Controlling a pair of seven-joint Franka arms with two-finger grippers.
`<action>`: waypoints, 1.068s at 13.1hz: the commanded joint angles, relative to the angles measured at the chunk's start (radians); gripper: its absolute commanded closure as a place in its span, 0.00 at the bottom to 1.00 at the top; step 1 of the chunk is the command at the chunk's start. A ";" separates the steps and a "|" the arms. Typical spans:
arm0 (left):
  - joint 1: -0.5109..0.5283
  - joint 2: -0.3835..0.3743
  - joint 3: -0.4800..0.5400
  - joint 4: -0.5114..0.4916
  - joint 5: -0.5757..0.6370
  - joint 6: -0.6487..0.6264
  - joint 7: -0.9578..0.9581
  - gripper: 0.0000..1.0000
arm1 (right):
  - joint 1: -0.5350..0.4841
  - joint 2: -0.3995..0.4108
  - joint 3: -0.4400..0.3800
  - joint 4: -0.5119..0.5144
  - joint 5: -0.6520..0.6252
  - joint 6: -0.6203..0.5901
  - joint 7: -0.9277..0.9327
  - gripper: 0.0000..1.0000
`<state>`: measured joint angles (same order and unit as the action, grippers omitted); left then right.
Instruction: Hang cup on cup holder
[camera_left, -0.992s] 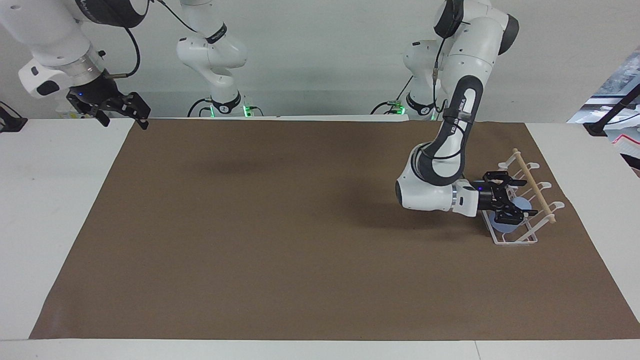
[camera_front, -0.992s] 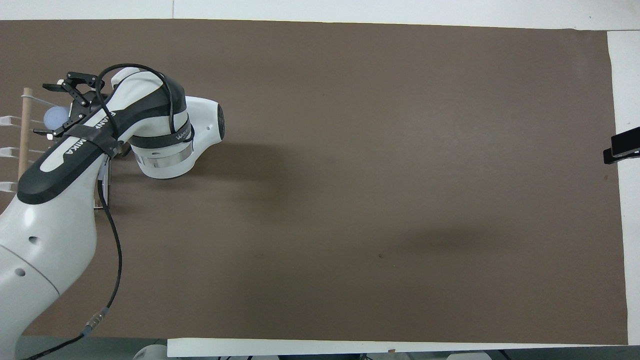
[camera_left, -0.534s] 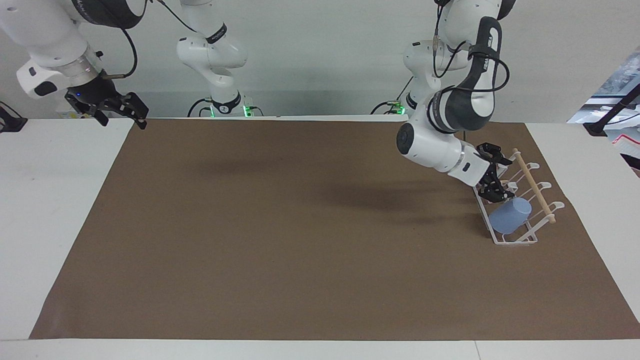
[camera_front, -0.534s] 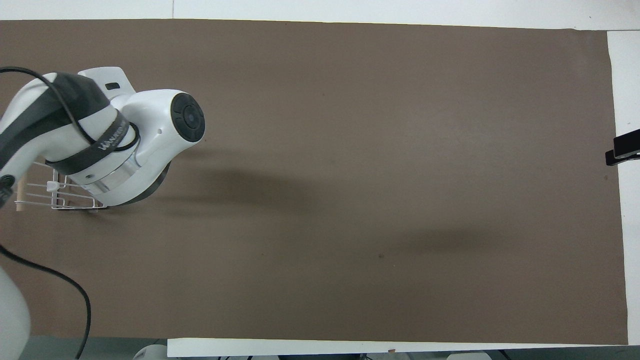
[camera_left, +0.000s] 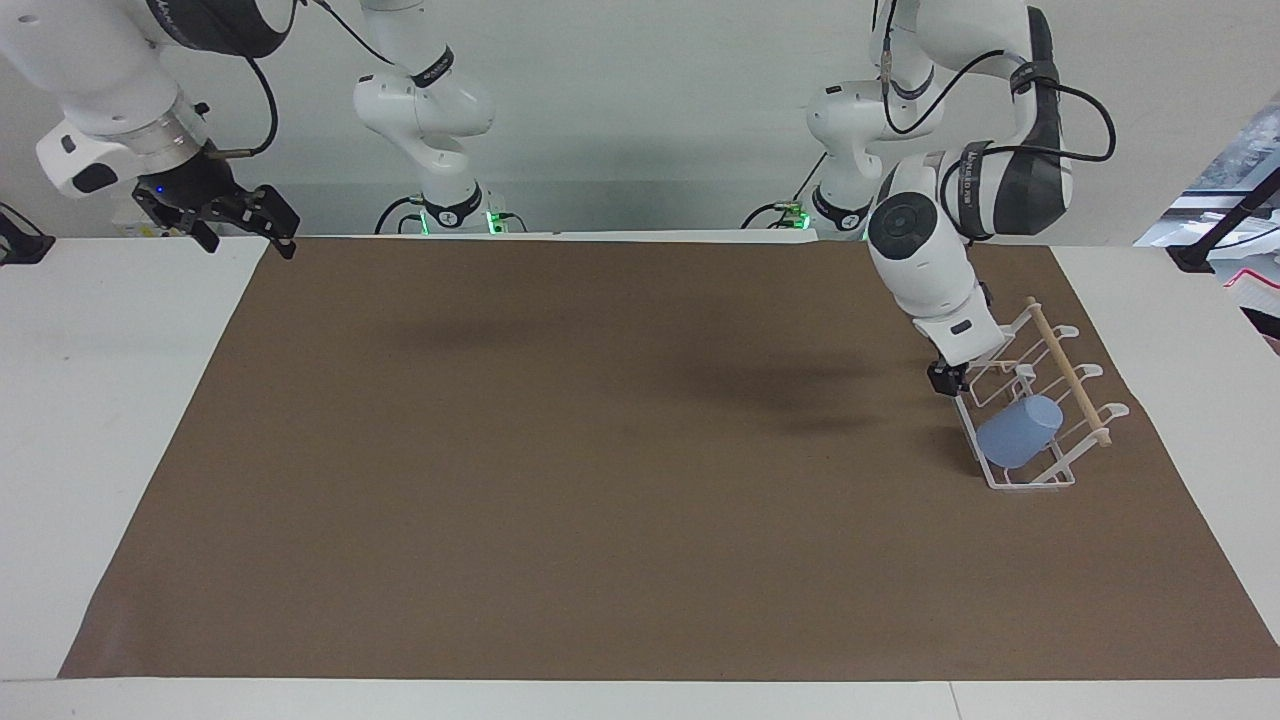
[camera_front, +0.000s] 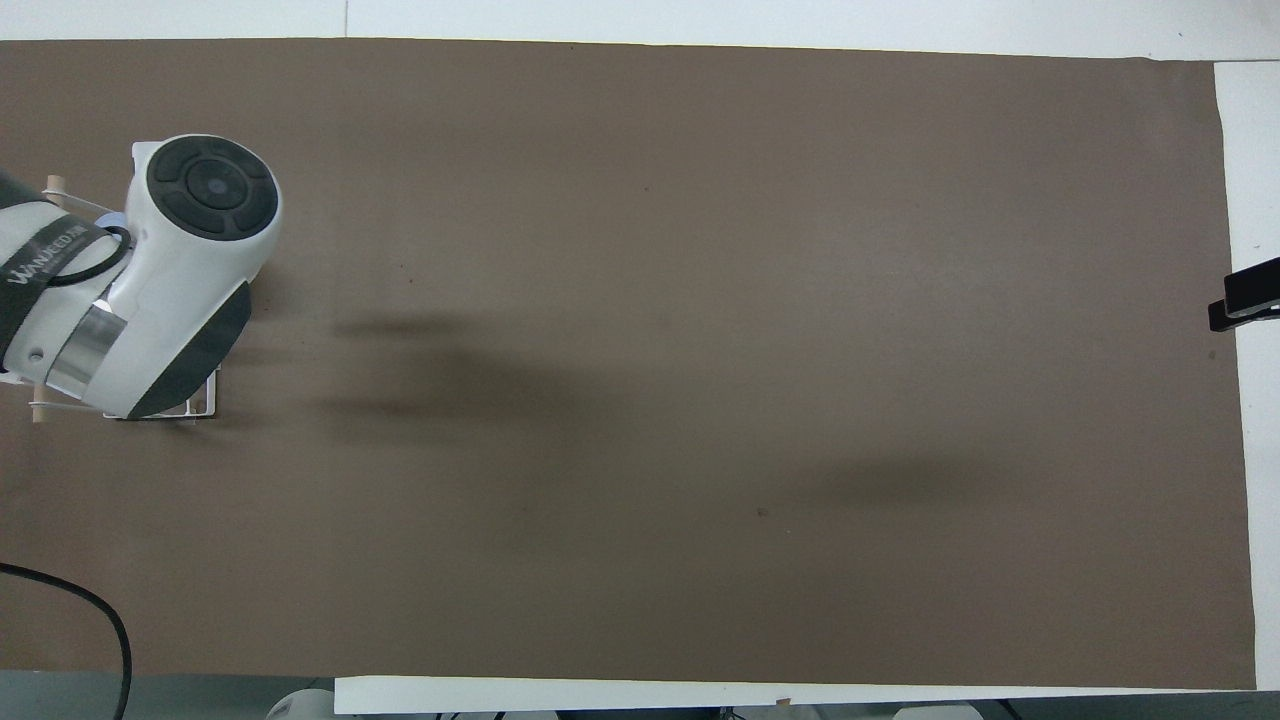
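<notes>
The light-blue cup (camera_left: 1018, 430) lies tilted on a slanted prong of the white wire cup holder (camera_left: 1032, 484), at the left arm's end of the table, under the wooden dowel (camera_left: 1070, 375). My left gripper (camera_left: 945, 378) hangs over the part of the holder nearer to the robots, apart from the cup and mostly hidden by its own white wrist. In the overhead view that wrist (camera_front: 190, 260) covers most of the holder (camera_front: 200, 405) and the cup. My right gripper (camera_left: 240, 225) waits open and empty, raised over the right arm's end of the table.
A brown paper mat (camera_left: 600, 450) covers most of the white table (camera_left: 100, 400). A black cable (camera_front: 100, 620) of the left arm loops at the robots' edge. The right gripper's tip (camera_front: 1245, 295) shows at the mat's edge.
My left gripper has let go of the cup and drawn back toward the robots. The cup stays on the holder. The right arm has not moved.
</notes>
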<state>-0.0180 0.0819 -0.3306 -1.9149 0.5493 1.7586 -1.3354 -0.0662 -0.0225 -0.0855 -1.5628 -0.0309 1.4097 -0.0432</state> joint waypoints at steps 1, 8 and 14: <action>0.004 -0.092 0.033 -0.033 -0.193 0.030 0.269 0.01 | -0.004 -0.017 0.004 -0.017 -0.003 -0.006 0.000 0.00; -0.003 -0.203 0.222 0.054 -0.457 -0.095 1.020 0.01 | -0.004 -0.017 0.004 -0.017 -0.003 -0.006 0.000 0.00; 0.015 -0.074 0.233 0.397 -0.574 -0.345 1.293 0.01 | -0.004 -0.017 0.004 -0.017 -0.003 -0.006 -0.001 0.00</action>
<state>-0.0064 -0.0772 -0.0956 -1.6542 0.0200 1.4927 -0.0757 -0.0662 -0.0225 -0.0855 -1.5629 -0.0308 1.4097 -0.0432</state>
